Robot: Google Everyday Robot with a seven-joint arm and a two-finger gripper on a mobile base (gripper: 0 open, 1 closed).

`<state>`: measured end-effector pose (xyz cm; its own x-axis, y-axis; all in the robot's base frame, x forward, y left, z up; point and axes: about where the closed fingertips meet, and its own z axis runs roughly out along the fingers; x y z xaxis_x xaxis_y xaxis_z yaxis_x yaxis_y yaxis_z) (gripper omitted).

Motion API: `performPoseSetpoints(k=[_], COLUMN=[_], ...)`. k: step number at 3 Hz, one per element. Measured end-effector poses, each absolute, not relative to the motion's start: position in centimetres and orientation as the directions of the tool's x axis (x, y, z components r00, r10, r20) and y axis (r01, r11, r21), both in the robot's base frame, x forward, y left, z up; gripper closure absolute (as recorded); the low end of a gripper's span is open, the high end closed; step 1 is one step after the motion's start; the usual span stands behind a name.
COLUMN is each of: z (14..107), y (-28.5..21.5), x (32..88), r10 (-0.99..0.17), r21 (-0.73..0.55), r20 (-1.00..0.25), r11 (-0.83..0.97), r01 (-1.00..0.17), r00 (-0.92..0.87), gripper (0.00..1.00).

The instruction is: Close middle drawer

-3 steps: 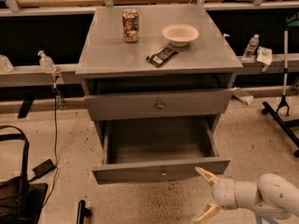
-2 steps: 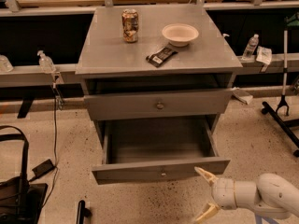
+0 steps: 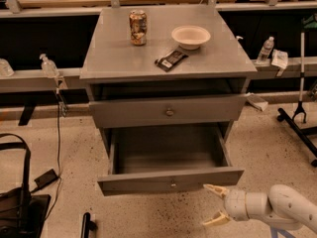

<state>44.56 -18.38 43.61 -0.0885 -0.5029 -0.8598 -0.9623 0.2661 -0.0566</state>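
Observation:
The middle drawer (image 3: pixel 171 180) is a grey metal box pulled far out of the grey cabinet (image 3: pixel 168 58), with its empty inside showing and a small round knob (image 3: pixel 173 184) on its front. My gripper (image 3: pixel 214 205) is low at the front right, just below and to the right of the drawer front. It is open and empty, with its cream fingers (image 3: pixel 214 189) spread and pointing left, not touching the drawer. The drawer above (image 3: pixel 170 111) stands slightly out.
On the cabinet top stand a can (image 3: pixel 138 28), a white bowl (image 3: pixel 190 36) and a dark snack bar (image 3: pixel 171 59). A black bag (image 3: pixel 17 202) and a cable lie on the floor at left. A black stand base (image 3: pixel 297 123) is at right.

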Motion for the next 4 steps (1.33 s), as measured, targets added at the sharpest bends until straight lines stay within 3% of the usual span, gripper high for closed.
performPoseSetpoints(k=[1, 4], z=[41.2, 40.4], y=[-19.5, -19.8], x=[47.8, 56.8], r10=[-0.482, -0.537], r21=[-0.114, -0.286], r20=[-0.876, -0.842], r11=[0.287, 0.346], r01=[-0.951, -0.893], r00=[-0.04, 0.061], gripper=[0.2, 0.89])
